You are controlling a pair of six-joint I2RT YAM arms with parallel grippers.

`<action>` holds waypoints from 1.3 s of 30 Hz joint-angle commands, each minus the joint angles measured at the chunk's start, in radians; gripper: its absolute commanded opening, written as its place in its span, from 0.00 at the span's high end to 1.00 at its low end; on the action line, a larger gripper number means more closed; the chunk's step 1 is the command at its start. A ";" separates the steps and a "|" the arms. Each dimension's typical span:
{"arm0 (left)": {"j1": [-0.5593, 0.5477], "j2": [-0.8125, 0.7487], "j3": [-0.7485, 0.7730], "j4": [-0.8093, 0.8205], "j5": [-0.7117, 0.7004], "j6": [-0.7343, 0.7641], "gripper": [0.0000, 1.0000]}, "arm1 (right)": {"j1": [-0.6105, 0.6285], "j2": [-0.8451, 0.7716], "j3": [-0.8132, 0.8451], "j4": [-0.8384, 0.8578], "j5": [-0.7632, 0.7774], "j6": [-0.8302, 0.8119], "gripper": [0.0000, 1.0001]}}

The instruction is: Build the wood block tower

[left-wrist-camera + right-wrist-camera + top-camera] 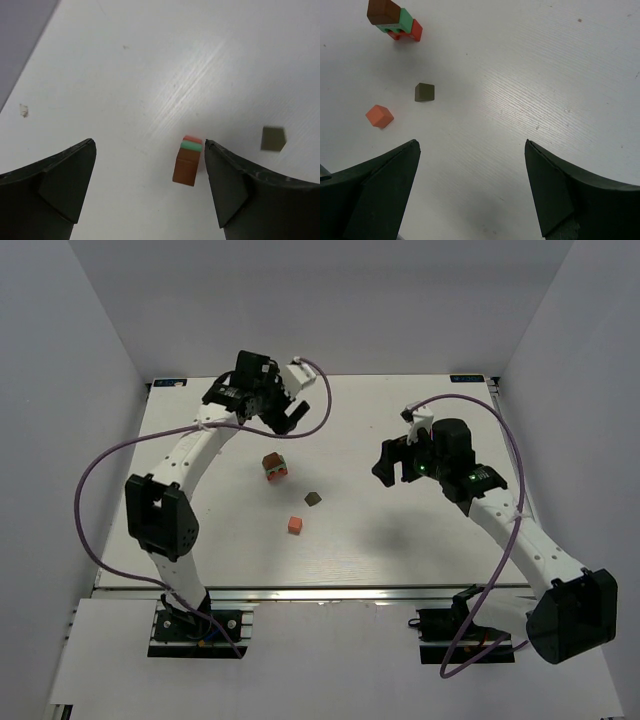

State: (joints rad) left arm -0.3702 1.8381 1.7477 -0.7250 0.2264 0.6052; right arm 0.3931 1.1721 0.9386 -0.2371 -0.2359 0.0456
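**WOOD BLOCK TOWER: PARTLY BUILT, 3 OF 5 PCS STACKED**

Location. The tower [274, 467] stands on the white table [420, 540], left of centre and toward the far side. It sits just in front of the left gripper [287, 420].

Build status. The right wrist view shows three pcs in the stack: red notched piece [415, 31] at the bottom, mint-green slab [405, 20] in the middle, brown top piece [382, 11] above. The stack looks upright, though true alignment can't be confirmed from these angles.

Outstanding. Two pcs lie loose on the table, apart from each other and from the stack:
- dark brown block [313, 499], near the tower on its near-right side
- orange cube [294, 525], nearer the arm bases

Est. progress is a little over halfway, with two placements left. Which goes next can't be read from the pictures.

Grippers.
- Left: fingers spread wide, nothing between them. Its own camera looks down on the tower, which shows close to one finger [250, 190]. No contact is evident (the finger looks to be well above it).
- Right gripper [397, 468]: fingers likewise wide apart and empty, held over bare table on the right, well clear of all pcs.

Risk note. The pcs are far smaller than either gripper, so in my judgement any careless approach could topple the stack.
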 commanded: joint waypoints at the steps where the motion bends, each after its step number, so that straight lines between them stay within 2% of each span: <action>1: -0.010 -0.148 0.032 0.149 0.008 -0.306 0.02 | -0.003 -0.046 0.005 0.041 0.049 0.043 0.11; 3: -0.018 -0.206 -0.040 0.205 -0.085 -0.446 0.02 | -0.003 -0.075 -0.017 0.056 0.108 0.071 0.11; 4: -0.027 -0.220 -0.063 0.228 -0.111 -0.590 0.02 | -0.003 -0.086 -0.039 0.070 0.133 0.103 0.11; 6: -0.041 -0.255 -0.129 0.217 -0.116 -0.773 0.02 | -0.003 -0.109 -0.057 0.071 0.206 0.128 0.11; 8: -0.100 -0.269 -0.160 0.181 -0.124 -0.821 0.02 | -0.003 -0.117 -0.070 0.055 0.315 0.174 0.11; 9: -0.133 -0.269 -0.160 0.150 -0.181 -0.822 0.02 | -0.003 -0.117 -0.070 0.039 0.345 0.190 0.11; 10: -0.212 -0.257 -0.133 0.109 -0.234 -0.850 0.02 | -0.003 -0.115 -0.072 0.026 0.374 0.204 0.11; 11: -0.249 -0.249 -0.119 0.002 -0.271 -0.867 0.02 | -0.003 -0.114 -0.081 0.007 0.394 0.236 0.11; 12: -0.278 -0.249 -0.125 -0.029 -0.286 -0.909 0.02 | -0.005 -0.112 -0.087 0.004 0.411 0.249 0.11; 14: -0.355 -0.307 -0.238 -0.028 -0.337 -0.965 0.02 | -0.005 -0.115 -0.112 0.010 0.405 0.272 0.11; 18: -0.401 -0.416 -0.434 -0.039 -0.398 -1.094 0.02 | -0.007 -0.153 -0.158 0.041 0.359 0.292 0.11; 24: -0.423 -0.456 -0.692 -0.027 -0.390 -1.125 0.02 | -0.008 -0.193 -0.196 0.045 0.351 0.281 0.11; 27: -0.423 -0.476 -0.793 0.074 -0.397 -1.081 0.02 | -0.008 -0.196 -0.204 0.044 0.349 0.272 0.11; 28: -0.423 -0.477 -0.810 0.132 -0.394 -1.073 0.02 | -0.008 -0.193 -0.204 0.042 0.349 0.272 0.11; 35: -0.423 -0.392 -0.829 0.235 -0.444 -1.030 0.06 | -0.008 -0.181 -0.198 0.041 0.339 0.263 0.11; 39: -0.423 -0.332 -0.817 0.275 -0.455 -0.983 0.13 | -0.010 -0.183 -0.195 0.033 0.342 0.255 0.11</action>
State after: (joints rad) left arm -0.7914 1.4818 0.9226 -0.5247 -0.2012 -0.4248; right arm 0.3901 0.9901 0.7380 -0.2302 0.1017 0.3099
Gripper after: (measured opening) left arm 0.891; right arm 0.895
